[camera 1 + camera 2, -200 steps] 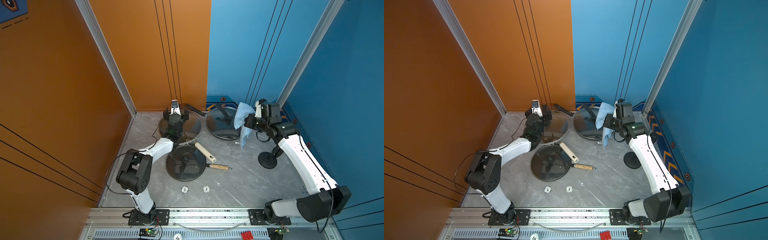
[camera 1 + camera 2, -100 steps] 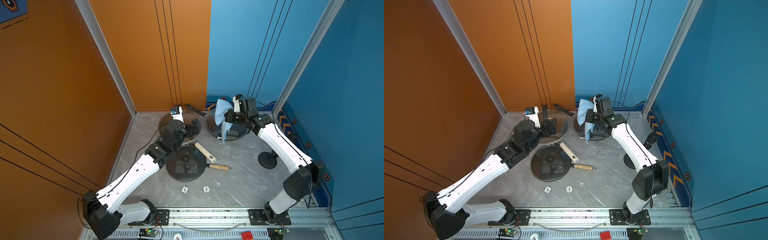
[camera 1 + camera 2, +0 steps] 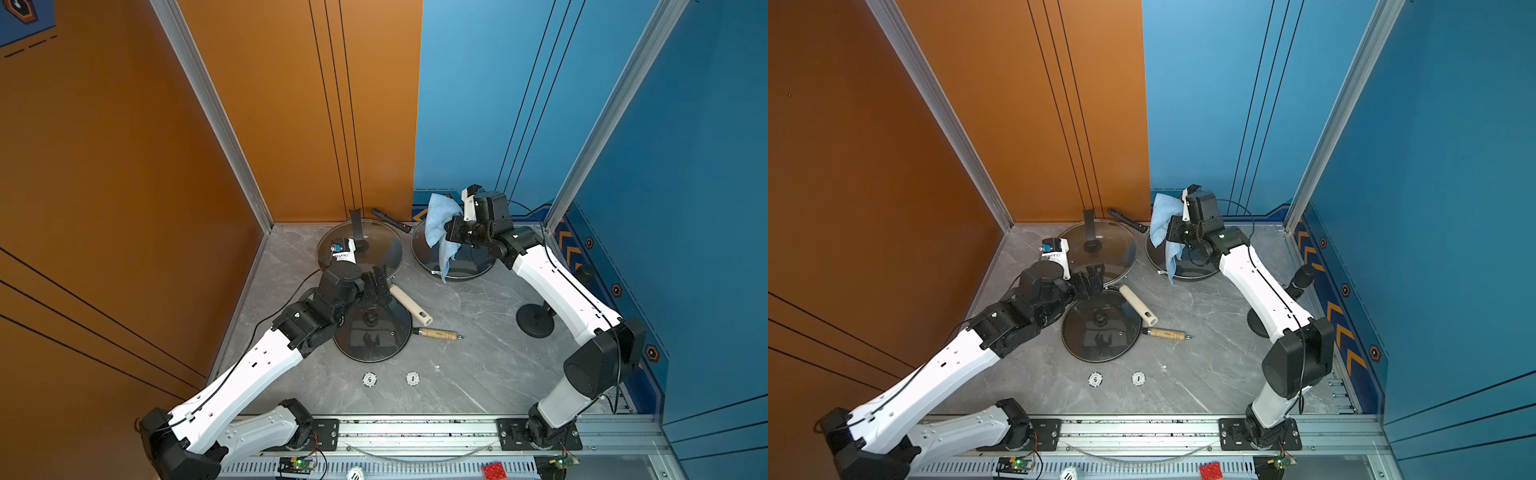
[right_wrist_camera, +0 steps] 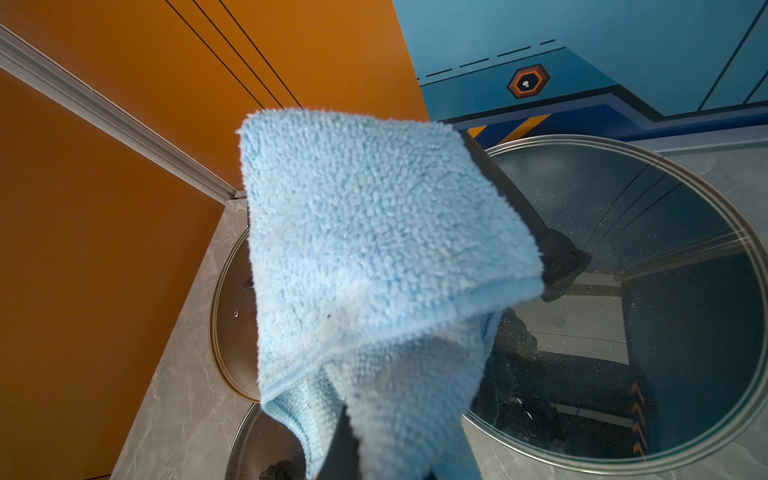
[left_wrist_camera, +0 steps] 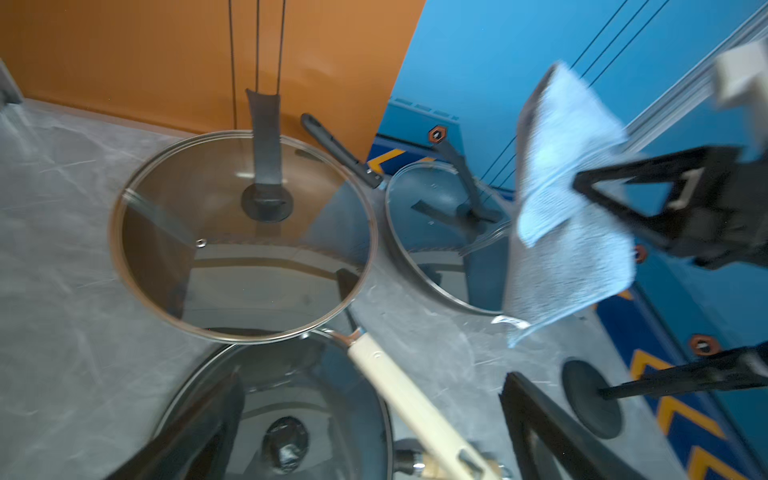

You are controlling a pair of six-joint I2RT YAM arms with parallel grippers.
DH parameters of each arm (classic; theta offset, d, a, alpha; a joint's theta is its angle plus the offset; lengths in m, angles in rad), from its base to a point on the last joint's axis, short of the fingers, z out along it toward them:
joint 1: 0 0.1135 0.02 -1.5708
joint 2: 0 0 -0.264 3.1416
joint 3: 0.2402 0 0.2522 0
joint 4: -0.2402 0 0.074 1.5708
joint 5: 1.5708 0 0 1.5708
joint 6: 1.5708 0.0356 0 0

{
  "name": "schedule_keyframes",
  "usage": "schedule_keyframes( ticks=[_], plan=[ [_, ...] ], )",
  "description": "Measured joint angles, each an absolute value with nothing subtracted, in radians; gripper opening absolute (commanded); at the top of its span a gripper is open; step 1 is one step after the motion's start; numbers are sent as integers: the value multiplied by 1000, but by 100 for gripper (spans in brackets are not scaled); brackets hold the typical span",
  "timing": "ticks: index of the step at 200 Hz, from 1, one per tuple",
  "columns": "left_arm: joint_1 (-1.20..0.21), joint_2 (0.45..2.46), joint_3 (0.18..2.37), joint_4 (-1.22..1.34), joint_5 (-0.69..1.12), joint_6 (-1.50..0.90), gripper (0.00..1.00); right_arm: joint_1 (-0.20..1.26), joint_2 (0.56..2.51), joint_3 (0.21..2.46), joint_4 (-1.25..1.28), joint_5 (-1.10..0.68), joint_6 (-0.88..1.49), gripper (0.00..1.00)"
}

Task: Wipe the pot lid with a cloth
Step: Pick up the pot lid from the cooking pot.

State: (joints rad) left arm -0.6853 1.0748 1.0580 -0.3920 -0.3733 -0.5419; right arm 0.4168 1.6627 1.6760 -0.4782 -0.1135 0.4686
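Cloth (image 3: 438,220), light blue, hangs pinched in the right tool (image 3: 451,230) above the glass pot lid (image 3: 473,266) at the back of the worktop (image 3: 457,374), just right of centre. Left tool (image 3: 380,277), jaws spread and empty, hovers by the near rim of a larger lid (image 3: 374,241).

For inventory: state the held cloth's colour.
Light blue cloth, clearest in the right wrist view.

Bare tabletop (image 3: 478,309) lies between the hanging cloth (image 3: 439,230), cream handle (image 3: 410,304) and black stand (image 3: 535,322).

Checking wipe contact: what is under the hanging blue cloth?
The cloth, shut in the right gripper, hangs over a glass lid; the covered part and any contact are hidden.
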Motion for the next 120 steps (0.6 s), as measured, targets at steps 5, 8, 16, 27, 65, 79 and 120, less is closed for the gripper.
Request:
schedule_keyframes(
  ticks=[5,8,16,27,65,79,120],
  plan=[
    [-687,1076,1046,-394,-373,-521,100,417,1663,1676,-479,-110,469,0],
    [-690,1075,1035,-397,-372,-506,100,418,1663,1676,-479,-108,469,0],
    [-696,1069,1001,-402,-369,-472,99,418,1663,1676,-479,-104,468,0],
    [-697,1055,941,-406,-360,-429,97,419,1663,1676,-480,-100,468,0],
    [-698,1031,776,-389,-317,-358,93,420,1655,1676,-483,-86,468,0],
    [-700,1048,744,-366,-305,-349,88,420,1653,1676,-490,-81,468,0],
    [-701,1187,701,-224,-294,-344,82,429,1625,1656,-515,-53,467,0]
  ],
)
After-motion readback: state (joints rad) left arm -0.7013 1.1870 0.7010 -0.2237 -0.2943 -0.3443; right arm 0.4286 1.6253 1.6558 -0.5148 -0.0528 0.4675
